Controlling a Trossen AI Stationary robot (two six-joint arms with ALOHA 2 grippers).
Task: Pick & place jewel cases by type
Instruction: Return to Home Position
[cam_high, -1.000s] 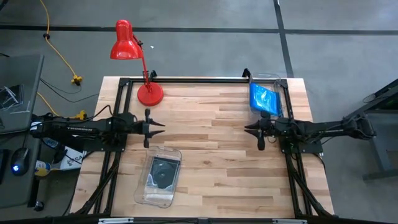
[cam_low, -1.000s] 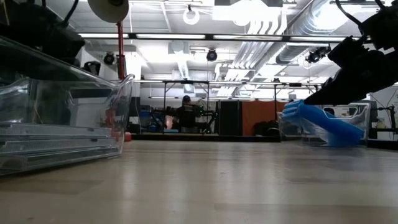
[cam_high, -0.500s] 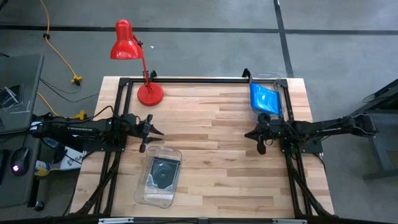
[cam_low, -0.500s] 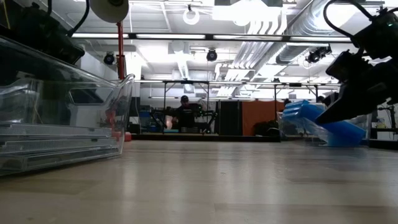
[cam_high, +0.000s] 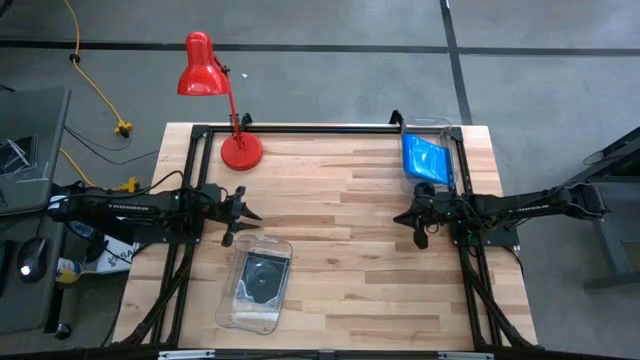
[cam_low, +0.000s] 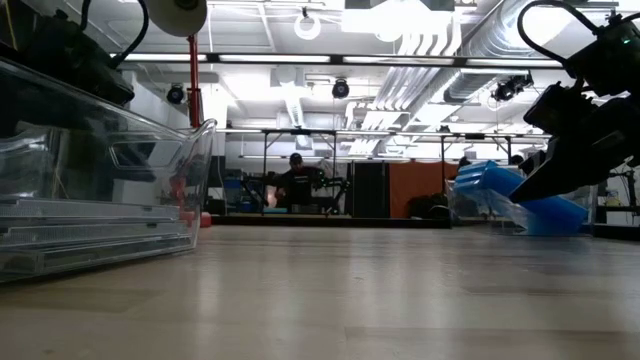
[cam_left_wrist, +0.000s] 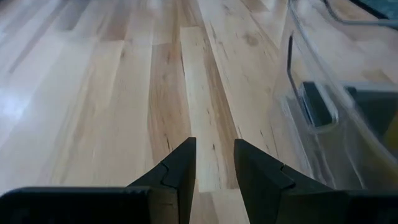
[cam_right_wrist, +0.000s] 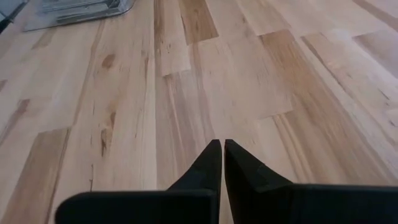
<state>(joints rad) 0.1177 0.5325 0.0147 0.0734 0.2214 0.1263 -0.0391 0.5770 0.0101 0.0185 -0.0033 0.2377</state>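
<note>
— Blue jewel cases (cam_high: 425, 158) sit piled in the clear bin (cam_high: 448, 130) at the upper right of the high view. The dark jewel cases (cam_high: 263, 276) lie in the other bin (cam_high: 233, 310), lower left of centre. Any loose on the bench (cam_high: 340, 250)?
— None that I see. Left arm (cam_high: 150, 207) carries nothing, its jaws a narrow gap apart. Right arm (cam_high: 500, 210) has its jaws closed and empty.
— Homing, then?
— I'd retract level, taking the left jaws clear of that bin rim just beside them.
</note>
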